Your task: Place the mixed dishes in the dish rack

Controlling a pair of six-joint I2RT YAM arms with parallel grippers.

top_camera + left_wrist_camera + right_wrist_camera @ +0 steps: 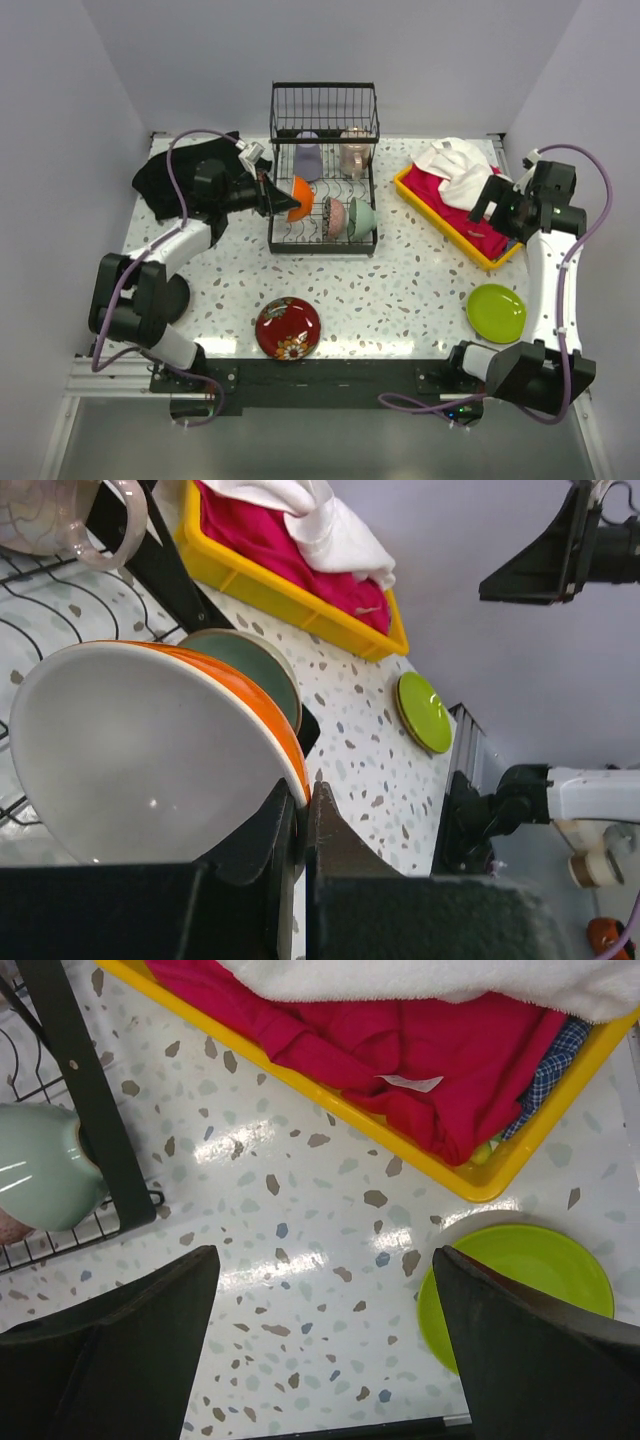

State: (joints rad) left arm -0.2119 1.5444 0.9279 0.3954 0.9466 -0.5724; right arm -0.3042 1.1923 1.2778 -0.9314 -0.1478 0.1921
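Note:
My left gripper [275,195] is shut on the rim of the white-inside, orange-outside bowl [299,198] and holds it tilted over the left end of the black dish rack [320,248]. In the left wrist view the fingertips pinch the bowl [150,760] at its rim, with the gripper [303,800] below it. In the rack stand a patterned bowl [334,214], a pale green bowl [362,217], a lavender mug [307,158] and a pinkish mug [354,152]. A red floral bowl [288,327] and a lime green plate [496,312] lie on the table. My right gripper [488,205] is open and empty [325,1260].
A yellow tray [452,232] of red and white cloths sits right of the rack. A black cloth-like heap [175,175] lies at the far left. A dark round shape [178,296] shows under the left arm. Grey walls close in on both sides.

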